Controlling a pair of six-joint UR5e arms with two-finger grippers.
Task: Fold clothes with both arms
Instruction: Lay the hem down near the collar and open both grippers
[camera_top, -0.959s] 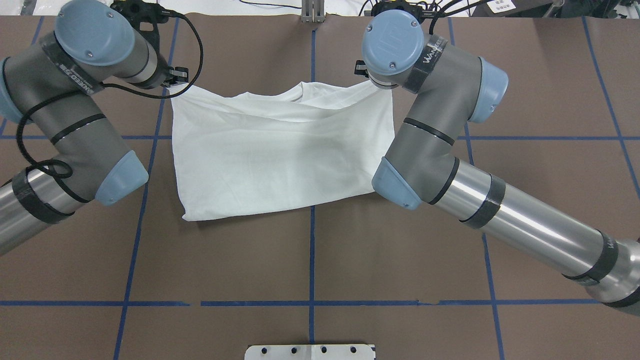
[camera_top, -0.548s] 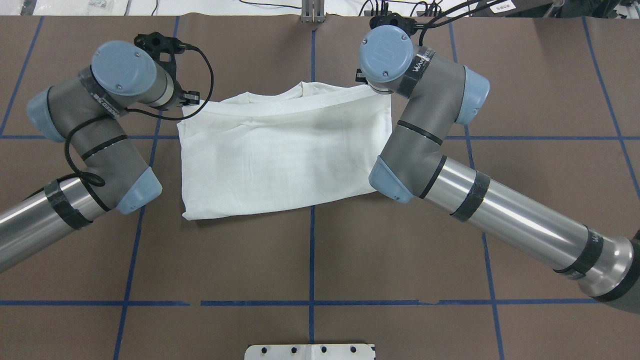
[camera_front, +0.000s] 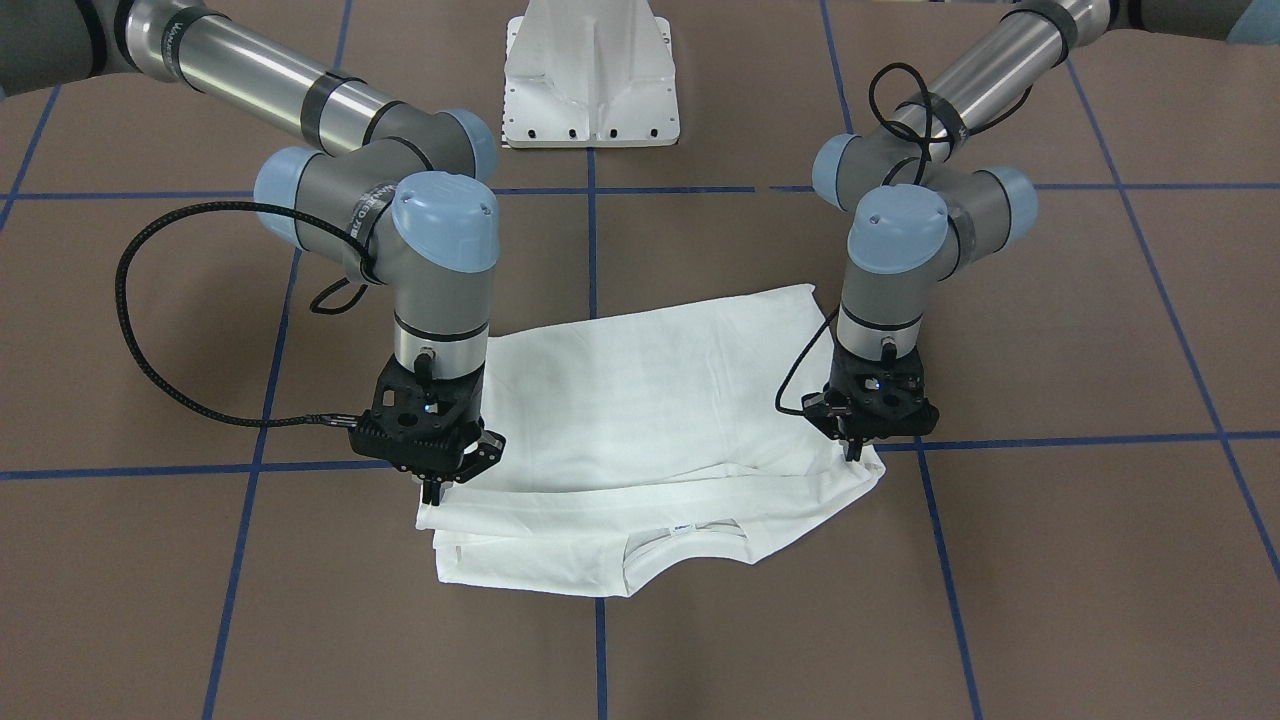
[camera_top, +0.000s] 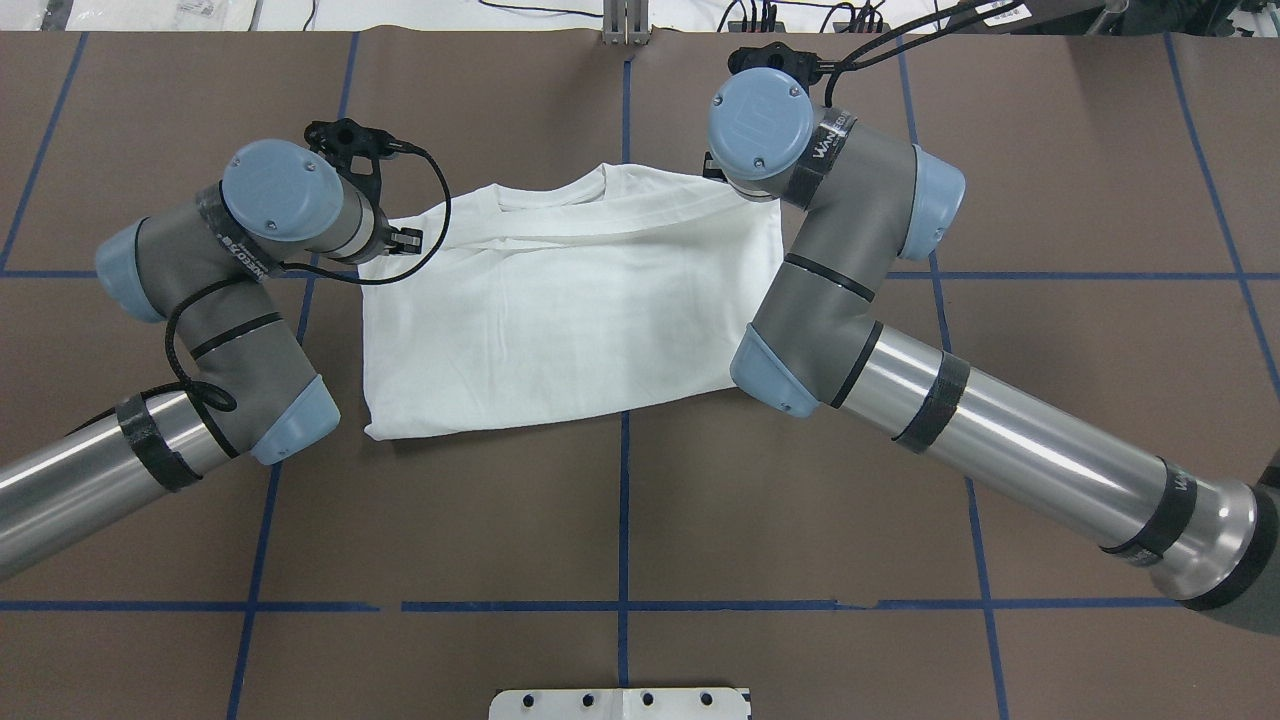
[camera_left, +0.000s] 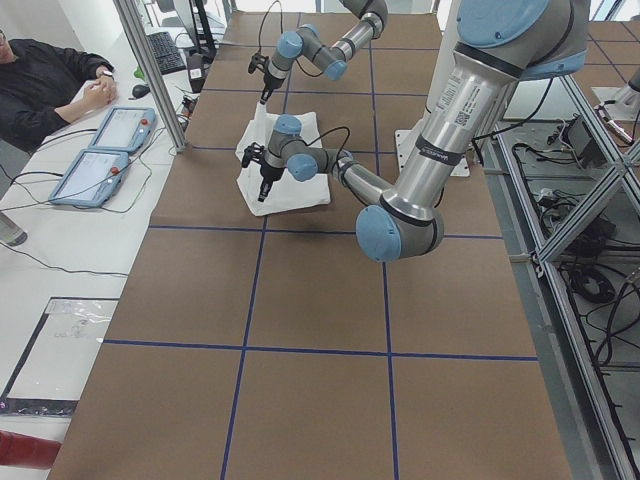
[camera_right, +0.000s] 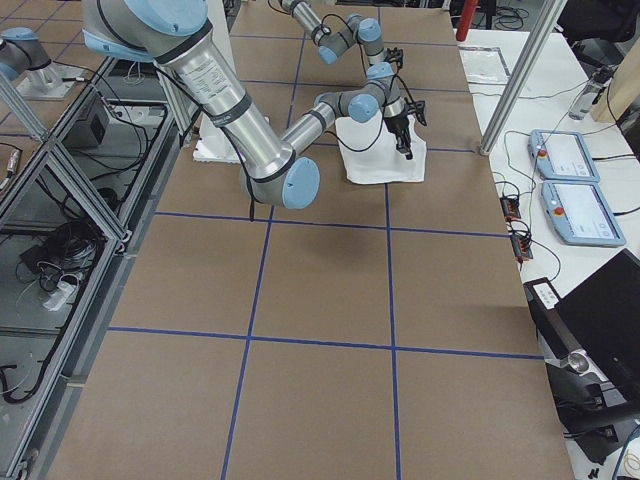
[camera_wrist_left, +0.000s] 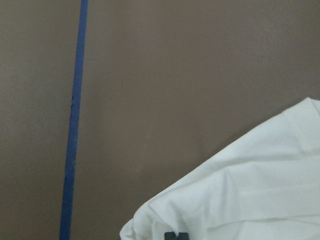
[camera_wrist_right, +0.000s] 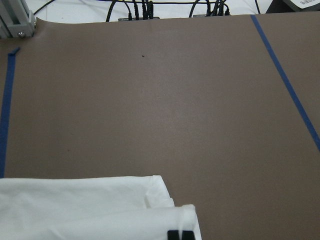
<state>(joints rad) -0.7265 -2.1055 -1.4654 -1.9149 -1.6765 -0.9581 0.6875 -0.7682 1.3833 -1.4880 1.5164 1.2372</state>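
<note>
The white T-shirt (camera_top: 570, 310) lies folded on the brown table, neckline (camera_front: 685, 528) with a small label at the far edge. No black text shows on the shirt. My left gripper (camera_front: 857, 452) stands upright over the shirt's far left corner, shut on the top layer; in the left wrist view its fingertips (camera_wrist_left: 176, 236) pinch white cloth (camera_wrist_left: 250, 200). My right gripper (camera_front: 432, 492) is shut on the far right corner; in the right wrist view its fingertips (camera_wrist_right: 180, 235) pinch cloth (camera_wrist_right: 75, 210). In the overhead view the wrists hide most of both grippers.
The white pedestal base (camera_front: 590, 90) stands at the table's near edge. Blue tape lines (camera_top: 624, 500) grid the brown table. An operator (camera_left: 50, 80) sits past the far edge with control tablets (camera_left: 100, 150).
Both arms have come down and drawn back toward the robot, the left gripper also inward. The lifted, stretched top layer now lies flatter on the shirt, just short of the neckline.
</note>
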